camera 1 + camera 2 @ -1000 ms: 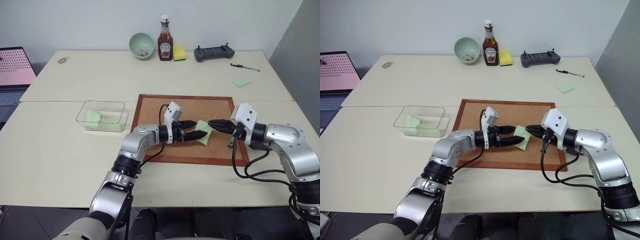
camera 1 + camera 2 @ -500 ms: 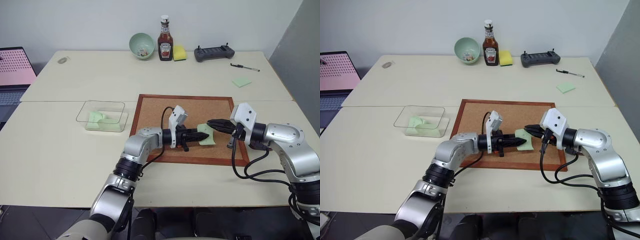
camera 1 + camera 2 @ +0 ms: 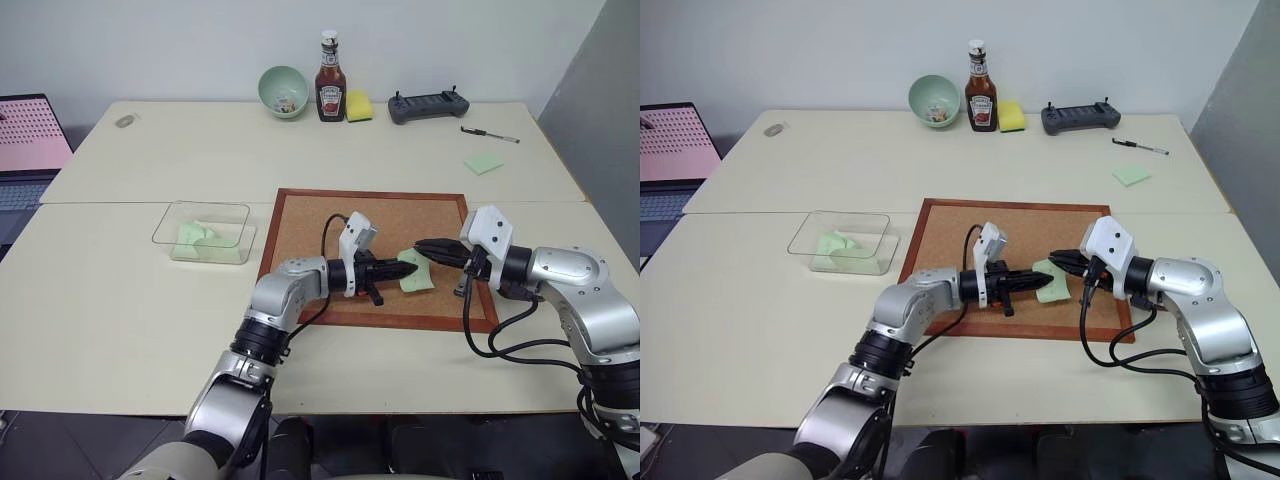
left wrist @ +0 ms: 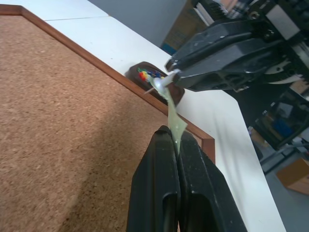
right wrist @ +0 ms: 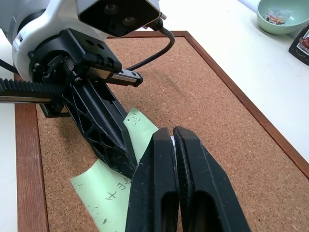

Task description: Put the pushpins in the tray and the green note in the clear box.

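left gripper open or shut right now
Shut: the left gripper has its two black fingers pressed together on the green note's edge.

- Green note (image 3: 415, 277): pale, thin, with handwriting, held off the corkboard (image 3: 300, 215), pinched at one end.
- Clear box (image 3: 203, 232): on the bench, holding crumpled green notes.
- Tray (image 4: 145, 72): dark red-brown, beside the corkboard's frame, pushpins (image 4: 143, 74) inside.

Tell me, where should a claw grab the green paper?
By a free edge, coming in level from the side, since the green note is thin and stands off the corkboard. The left claw pinches one edge that way now; the right claw is shut at the other.
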`<state>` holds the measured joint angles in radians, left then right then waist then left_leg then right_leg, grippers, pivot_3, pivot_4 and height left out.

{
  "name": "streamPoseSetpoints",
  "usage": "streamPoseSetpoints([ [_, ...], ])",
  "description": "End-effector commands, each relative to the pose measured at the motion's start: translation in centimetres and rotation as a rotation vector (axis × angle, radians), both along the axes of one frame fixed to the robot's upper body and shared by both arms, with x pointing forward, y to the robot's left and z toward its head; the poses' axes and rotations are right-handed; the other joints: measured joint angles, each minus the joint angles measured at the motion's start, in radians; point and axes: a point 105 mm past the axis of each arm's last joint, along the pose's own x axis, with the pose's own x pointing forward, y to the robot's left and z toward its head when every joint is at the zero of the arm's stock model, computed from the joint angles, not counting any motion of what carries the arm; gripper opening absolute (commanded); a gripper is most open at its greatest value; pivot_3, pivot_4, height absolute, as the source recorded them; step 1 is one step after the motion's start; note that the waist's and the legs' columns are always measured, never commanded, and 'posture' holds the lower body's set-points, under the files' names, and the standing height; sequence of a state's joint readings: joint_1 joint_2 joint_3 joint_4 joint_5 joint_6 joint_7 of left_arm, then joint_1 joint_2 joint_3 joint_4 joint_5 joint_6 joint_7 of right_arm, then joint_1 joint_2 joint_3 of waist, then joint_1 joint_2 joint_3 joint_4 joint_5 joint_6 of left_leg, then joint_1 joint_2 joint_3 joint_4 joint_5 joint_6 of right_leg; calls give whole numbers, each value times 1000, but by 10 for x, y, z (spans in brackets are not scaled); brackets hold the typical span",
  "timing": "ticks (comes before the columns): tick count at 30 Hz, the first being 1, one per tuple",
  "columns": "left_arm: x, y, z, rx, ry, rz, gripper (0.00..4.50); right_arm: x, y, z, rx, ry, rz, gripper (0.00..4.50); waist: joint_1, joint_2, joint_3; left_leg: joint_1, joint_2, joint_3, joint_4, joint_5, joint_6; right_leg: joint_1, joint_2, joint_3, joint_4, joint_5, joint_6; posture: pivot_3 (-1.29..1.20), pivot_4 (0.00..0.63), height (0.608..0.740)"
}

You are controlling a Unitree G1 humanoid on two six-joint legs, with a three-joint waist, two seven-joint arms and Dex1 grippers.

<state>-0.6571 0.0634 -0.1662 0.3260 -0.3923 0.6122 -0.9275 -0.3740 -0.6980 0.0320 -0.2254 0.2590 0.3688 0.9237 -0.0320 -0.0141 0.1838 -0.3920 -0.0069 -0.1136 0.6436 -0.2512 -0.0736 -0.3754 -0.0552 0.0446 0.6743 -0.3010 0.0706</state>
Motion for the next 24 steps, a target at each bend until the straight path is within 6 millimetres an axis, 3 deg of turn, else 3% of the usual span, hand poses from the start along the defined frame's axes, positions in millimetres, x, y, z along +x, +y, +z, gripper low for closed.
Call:
streamPoseSetpoints([
  [1, 2, 0, 6, -35, 2, 32, 11, -1, -1, 18, 56, -38, -14, 0, 0, 0, 0, 0, 0, 0, 0, 0, 0, 0, 0, 0, 0, 0, 0, 0, 150, 740],
  [18, -1, -2, 0, -26, 27, 59, 11, 0, -7, 40, 232, 20, -85, 0, 0, 0, 0, 0, 0, 0, 0, 0, 0, 0, 0, 0, 0, 0, 0, 0, 150, 740],
  [21, 0, 1, 0, -29, 28, 76, 11, 2, -20, 43, 233, 16, -148, 0, 0, 0, 0, 0, 0, 0, 0, 0, 0, 0, 0, 0, 0, 0, 0, 0, 150, 740],
  [24, 1, 7, 1, -26, 17, 100, 11, -1, -51, 37, 184, 24, -250, 0, 2, 0, 0, 0, 0, 0, 0, 0, 0, 0, 0, 0, 0, 0, 0, 0, 150, 740],
])
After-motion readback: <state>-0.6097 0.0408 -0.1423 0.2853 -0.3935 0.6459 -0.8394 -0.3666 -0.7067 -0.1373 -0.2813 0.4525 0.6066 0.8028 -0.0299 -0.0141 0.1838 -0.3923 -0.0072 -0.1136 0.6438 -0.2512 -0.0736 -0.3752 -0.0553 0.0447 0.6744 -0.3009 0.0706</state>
